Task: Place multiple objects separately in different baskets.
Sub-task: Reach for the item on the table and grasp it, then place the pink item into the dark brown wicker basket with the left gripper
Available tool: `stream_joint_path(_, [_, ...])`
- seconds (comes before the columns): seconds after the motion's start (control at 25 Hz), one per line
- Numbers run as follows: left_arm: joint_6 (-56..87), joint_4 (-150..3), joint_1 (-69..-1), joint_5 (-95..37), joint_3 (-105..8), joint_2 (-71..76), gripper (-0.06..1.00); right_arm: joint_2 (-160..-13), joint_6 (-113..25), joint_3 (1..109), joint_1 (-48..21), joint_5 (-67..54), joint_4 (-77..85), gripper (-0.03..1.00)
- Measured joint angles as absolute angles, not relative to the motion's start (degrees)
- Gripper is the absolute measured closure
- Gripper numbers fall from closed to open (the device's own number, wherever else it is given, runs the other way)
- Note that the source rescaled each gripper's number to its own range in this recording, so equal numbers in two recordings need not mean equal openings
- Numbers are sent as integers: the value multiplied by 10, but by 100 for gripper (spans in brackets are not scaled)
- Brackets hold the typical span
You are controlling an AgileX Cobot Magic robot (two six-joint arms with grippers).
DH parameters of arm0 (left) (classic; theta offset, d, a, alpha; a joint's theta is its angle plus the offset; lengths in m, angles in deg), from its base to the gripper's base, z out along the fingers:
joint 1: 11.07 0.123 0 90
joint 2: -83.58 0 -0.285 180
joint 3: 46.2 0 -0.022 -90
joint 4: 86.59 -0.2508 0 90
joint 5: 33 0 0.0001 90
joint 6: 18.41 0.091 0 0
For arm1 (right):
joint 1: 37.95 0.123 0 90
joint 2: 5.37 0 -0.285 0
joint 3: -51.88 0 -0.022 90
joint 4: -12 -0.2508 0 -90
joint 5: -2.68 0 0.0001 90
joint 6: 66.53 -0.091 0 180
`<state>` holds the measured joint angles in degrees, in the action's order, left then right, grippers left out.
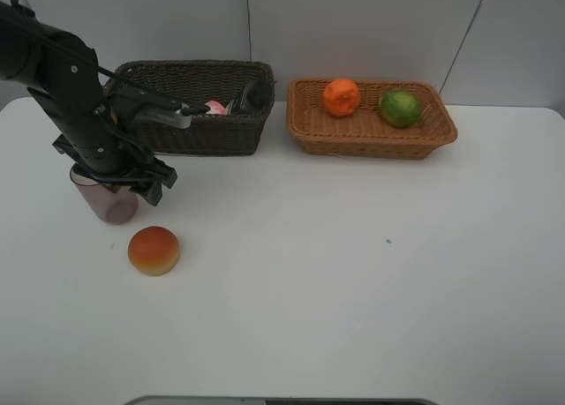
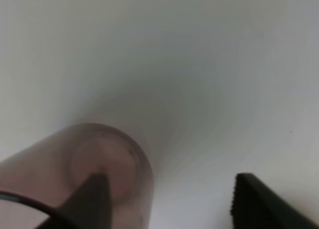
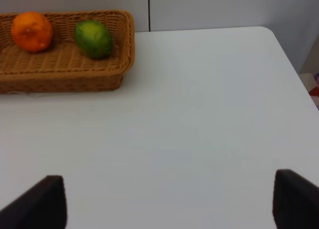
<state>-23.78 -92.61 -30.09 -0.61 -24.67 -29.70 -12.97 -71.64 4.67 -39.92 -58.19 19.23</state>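
Starting close in, the red-orange round fruit point(image 1: 154, 251) sits on the white table point(image 1: 353, 281), just in front of the left gripper point(image 2: 167, 186). That gripper hangs spread wide at the translucent purple cup point(image 1: 113, 206), one finger showing through the tinted wall, the other outside and clear of it, gripping nothing. The cup stands upright, apart from the fruit. Just behind that gripper, the dark brown basket point(image 1: 203, 136) holds the small pink bottle point(image 1: 214, 108), its label too small to read. The right gripper point(image 3: 169, 199) is released too, fingers wide apart above the table. Well out ahead of it, the light tan basket point(image 1: 371, 145) carries the orange point(image 1: 342, 96) and green lime point(image 1: 400, 108), side by side.
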Motion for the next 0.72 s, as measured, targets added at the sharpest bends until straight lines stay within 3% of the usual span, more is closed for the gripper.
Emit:
stream_joint_path(0.2, [-238,-927,-301,1,-247,-297,87,-130,-716,47,-399,-582,192,18])
stream_joint_path(0.24, [-238,-928,-301,3,-247,-297,94,-130,-716,47,-399,-582,192,18])
stream_joint_path(0.72, [-238,-928,-301,5,-247,-297,94,-130,-716,47,-399,-582,192,18])
